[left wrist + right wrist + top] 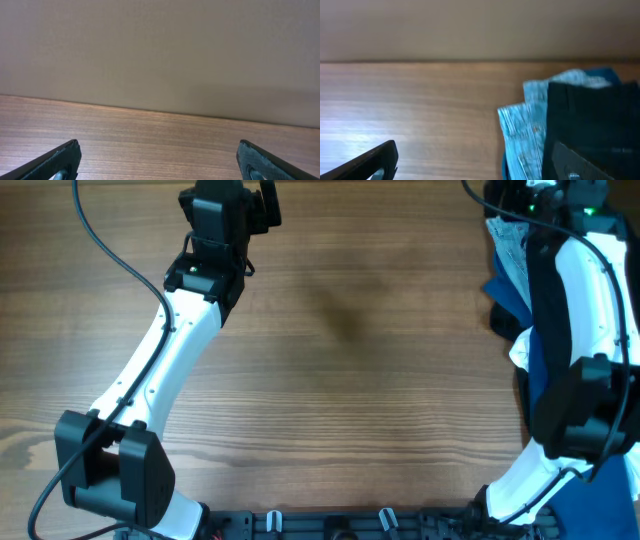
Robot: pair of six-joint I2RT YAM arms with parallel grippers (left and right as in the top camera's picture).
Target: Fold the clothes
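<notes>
The clothes, a plain black garment, lie on top of a pile at the table's right side, over light blue denim jeans. My right gripper is open well above the table. Its left finger hovers over bare wood and its right finger sits over the near edge of the black garment, with nothing between the jaws. My left gripper is open wide over bare wood near the table's far edge, holding nothing. In the overhead view the right arm covers most of the pile.
The pile at the right edge also shows jeans and dark blue fabric. The left arm reaches diagonally from the front left to the far edge. A plain wall rises behind the wooden table.
</notes>
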